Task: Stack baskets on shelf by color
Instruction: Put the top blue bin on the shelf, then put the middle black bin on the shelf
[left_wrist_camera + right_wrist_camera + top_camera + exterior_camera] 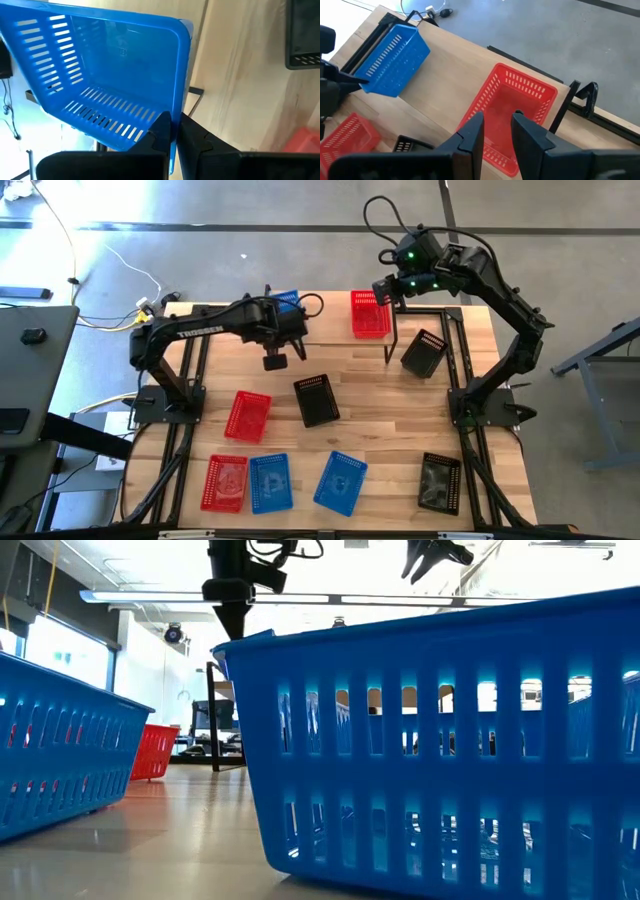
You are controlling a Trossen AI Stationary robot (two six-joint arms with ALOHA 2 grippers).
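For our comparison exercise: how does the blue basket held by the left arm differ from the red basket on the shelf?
The blue basket is clamped by its rim in the left gripper and hangs tilted in the air; the red basket rests flat on the shelf, held by nothing. The right gripper hovers above the red one, fingers apart. Colour differs: blue against red. Both are empty, slotted, rectangular baskets of the same shape.

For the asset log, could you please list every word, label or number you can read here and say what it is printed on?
"TROSSEN": white letters along the left arm, readable only in the high view.
Nothing legible on the baskets, the table or the right arm.
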